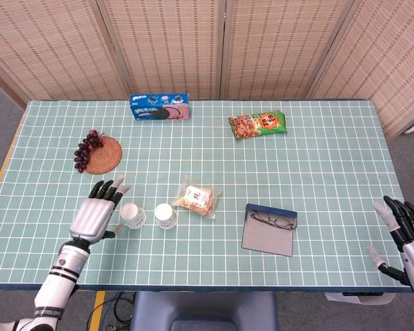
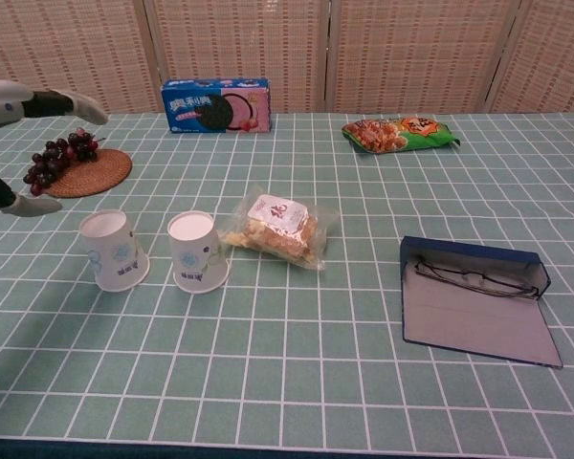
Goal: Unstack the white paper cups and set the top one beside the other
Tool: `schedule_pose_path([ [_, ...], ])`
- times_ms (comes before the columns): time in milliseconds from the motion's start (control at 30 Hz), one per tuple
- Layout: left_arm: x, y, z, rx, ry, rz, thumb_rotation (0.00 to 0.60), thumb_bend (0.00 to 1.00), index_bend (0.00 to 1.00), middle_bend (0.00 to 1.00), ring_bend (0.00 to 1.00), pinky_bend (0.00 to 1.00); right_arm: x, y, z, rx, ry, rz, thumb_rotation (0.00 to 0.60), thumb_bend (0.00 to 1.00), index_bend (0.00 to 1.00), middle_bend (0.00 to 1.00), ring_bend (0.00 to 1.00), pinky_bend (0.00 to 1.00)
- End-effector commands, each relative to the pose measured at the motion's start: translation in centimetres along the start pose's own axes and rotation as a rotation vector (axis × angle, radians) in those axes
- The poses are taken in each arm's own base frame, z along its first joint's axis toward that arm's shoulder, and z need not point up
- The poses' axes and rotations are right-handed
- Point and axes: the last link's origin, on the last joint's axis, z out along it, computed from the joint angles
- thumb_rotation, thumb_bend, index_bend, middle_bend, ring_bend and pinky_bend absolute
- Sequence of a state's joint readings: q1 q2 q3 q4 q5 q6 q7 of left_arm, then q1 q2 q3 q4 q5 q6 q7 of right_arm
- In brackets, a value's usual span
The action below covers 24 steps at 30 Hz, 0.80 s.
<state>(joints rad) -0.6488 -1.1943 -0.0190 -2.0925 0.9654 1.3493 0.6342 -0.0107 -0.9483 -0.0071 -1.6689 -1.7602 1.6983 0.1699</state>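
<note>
Two white paper cups (image 2: 113, 251) (image 2: 198, 251): upside down, side by side on the green checked tabletop (image 1: 317, 172), just right of the left fingers (image 1: 109, 190).
Left hand (image 1: 94, 215): fingers spread, holding nothing.
Right hand (image 1: 407, 238): fingers apart, empty.

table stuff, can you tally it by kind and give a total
White paper cups: 2
Snack packs: 3, the blue cookie box, the green bag and the clear bag
Grape bunches: 1
Woven coasters: 1
Glasses cases: 1
Pairs of glasses: 1
Total: 9
</note>
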Motion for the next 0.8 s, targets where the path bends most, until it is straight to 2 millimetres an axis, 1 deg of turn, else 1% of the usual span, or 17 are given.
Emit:
schedule_pose_path([
  [33, 0.7, -2.3, -5.6, 0.054, 0.088, 0.018, 0.600, 0.29, 0.02, 0.00, 0.00, 0.00, -0.5, -0.3, -0.1, 0.007, -0.018, -0.012, 0.600, 0.34, 0.05, 0.00, 0.00, 0.00],
  [100, 0.7, -3.5, -7.8, 0.080, 0.132, 0.007, 0.600, 0.30, 0.00, 0.00, 0.00, 0.00, -0.9, -0.6, -0.1, 0.011, -0.025, -0.025, 0.600, 0.34, 0.05, 0.00, 0.00, 0.00],
  [133, 0.6, -4.5, -9.3, 0.097, 0.163, 0.001, 0.600, 0.30, 0.00, 0.00, 0.00, 0.00, -1.1, -0.8, -0.2, 0.012, -0.029, -0.034, 0.600, 0.34, 0.05, 0.00, 0.00, 0.00],
  [233, 0.1, -6.9, -12.7, 0.140, 0.238, -0.007, 0.600, 0.29, 0.00, 0.00, 0.00, 0.00, -1.8, -1.2, -0.2, 0.002, -0.037, -0.056, 0.600, 0.34, 0.05, 0.00, 0.00, 0.00],
  [333, -0.7, -9.1, -15.3, 0.185, 0.298, -0.020, 0.600, 0.29, 0.00, 0.00, 0.00, 0.00, -2.7, -1.7, -0.3, -0.016, -0.053, -0.071, 0.600, 0.34, 0.05, 0.00, 0.00, 0.00],
  [433, -1.7, -11.0, -17.0, 0.208, 0.334, -0.054, 0.600, 0.30, 0.00, 0.00, 0.00, 0.00, -3.8, -2.2, -0.5, -0.025, -0.085, -0.096, 0.600, 0.34, 0.05, 0.00, 0.00, 0.00],
  [533, -2.7, -12.5, -18.4, 0.226, 0.362, -0.065, 0.600, 0.30, 0.00, 0.00, 0.00, 0.00, -4.5, -2.7, -0.5, -0.032, -0.088, -0.116, 0.600, 0.34, 0.05, 0.00, 0.00, 0.00],
  [667, -3.7, -13.8, -19.5, 0.247, 0.373, -0.063, 0.600, 0.30, 0.00, 0.00, 0.00, 0.00, -4.9, -2.8, -0.6, -0.049, -0.086, -0.137, 0.600, 0.34, 0.05, 0.00, 0.00, 0.00],
  [800, -4.1, -14.8, -19.9, 0.273, 0.375, -0.073, 0.600, 0.30, 0.00, 0.00, 0.00, 0.00, -5.1, -2.7, -0.6, -0.061, -0.088, -0.150, 0.600, 0.34, 0.05, 0.00, 0.00, 0.00],
])
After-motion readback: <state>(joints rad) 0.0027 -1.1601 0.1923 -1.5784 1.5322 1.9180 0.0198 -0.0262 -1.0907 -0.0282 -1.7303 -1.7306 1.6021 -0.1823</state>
